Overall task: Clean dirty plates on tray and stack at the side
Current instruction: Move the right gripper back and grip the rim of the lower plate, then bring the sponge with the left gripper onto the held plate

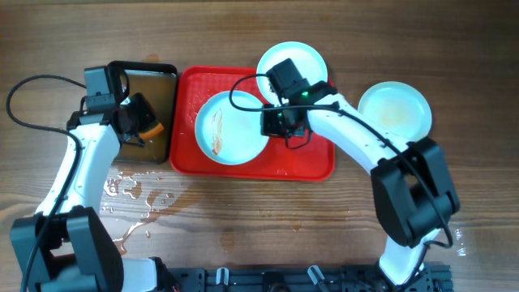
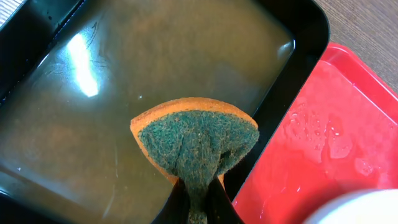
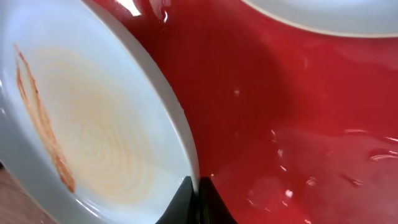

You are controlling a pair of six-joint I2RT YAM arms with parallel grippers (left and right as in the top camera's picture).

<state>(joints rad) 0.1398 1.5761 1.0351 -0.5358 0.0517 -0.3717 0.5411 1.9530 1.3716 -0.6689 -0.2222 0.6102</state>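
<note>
Pinching rim of streaked plate (image 1: 233,130), right gripper (image 3: 198,188) over bare tray (image 1: 313,159) (left gripper (image 2: 198,200) clamped on sponge (image 2: 196,140) above pan (image 2: 312,26)).

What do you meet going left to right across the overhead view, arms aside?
black pan → streaked plate on the red tray → second plate at the tray's far edge → third plate on the bare table. The sponge overlaps the pan, so it is left out.
</note>
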